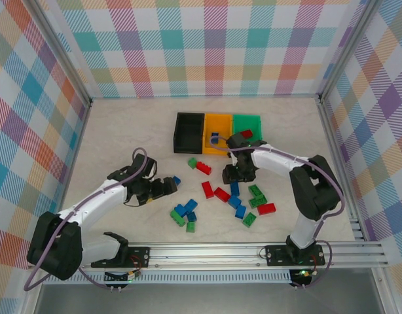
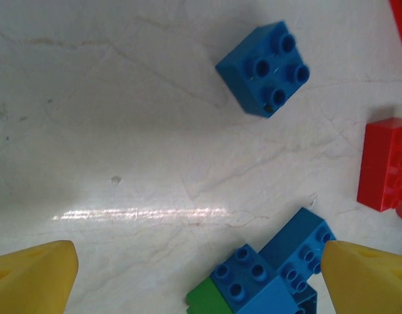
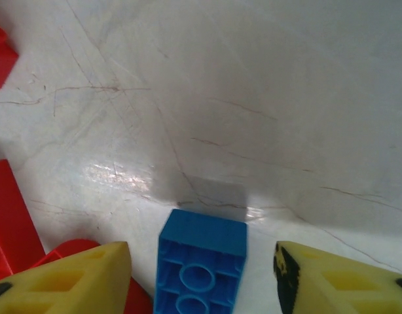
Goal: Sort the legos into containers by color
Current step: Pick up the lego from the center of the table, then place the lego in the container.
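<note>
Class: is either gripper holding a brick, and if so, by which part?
Neither holds anything. The left gripper is open; the right gripper, also open, straddles a blue brick with gaps on both sides.

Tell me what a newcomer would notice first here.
A joined row of black, orange and green bins sits toward the far side of the table, with red, blue and green bricks scattered just in front. The right tool straddles an upturned blue brick, jaws open.

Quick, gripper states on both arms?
Left gripper: open, holding nothing.
Right gripper: open, straddling an upturned blue brick, not gripping it.
</note>
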